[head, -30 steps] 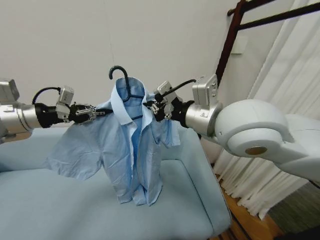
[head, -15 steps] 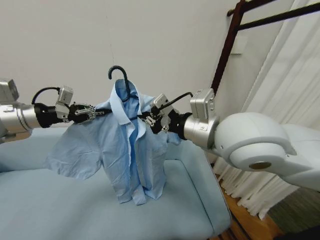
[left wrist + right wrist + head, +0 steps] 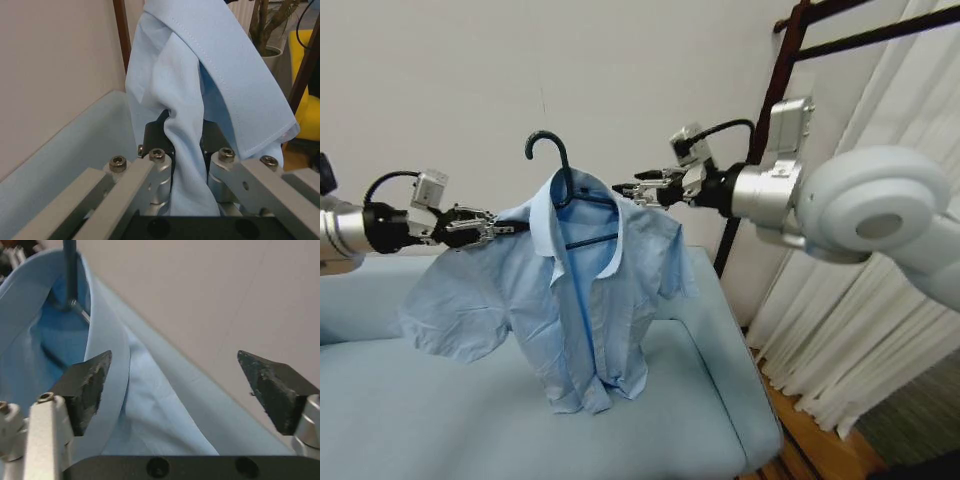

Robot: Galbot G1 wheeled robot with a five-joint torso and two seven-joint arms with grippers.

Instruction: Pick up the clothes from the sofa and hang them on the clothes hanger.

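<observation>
Left gripper (image 3: 189, 172) fingers (image 3: 155, 175) pinch light-blue shirt (image 3: 200, 65) fabric; sofa (image 3: 75, 150) beneath, dark post (image 3: 121, 30) behind.

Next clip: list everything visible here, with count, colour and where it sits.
shirt: one, light blue, hanging on the hanger above the sofa
hanger: one, dark, hook rising out of the shirt's collar
sofa: one, pale blue, below the shirt
wooden rack: one, dark brown, by the wall behind the right arm
curtain: one, white, to the right of the sofa
plant: one, brownish stems in a pale pot, beyond the shirt in the left wrist view
left gripper: one, silver and black, fingers shut on the shirt's shoulder
right gripper: one, silver with black fingers, open beside the collar at the other shoulder
</observation>
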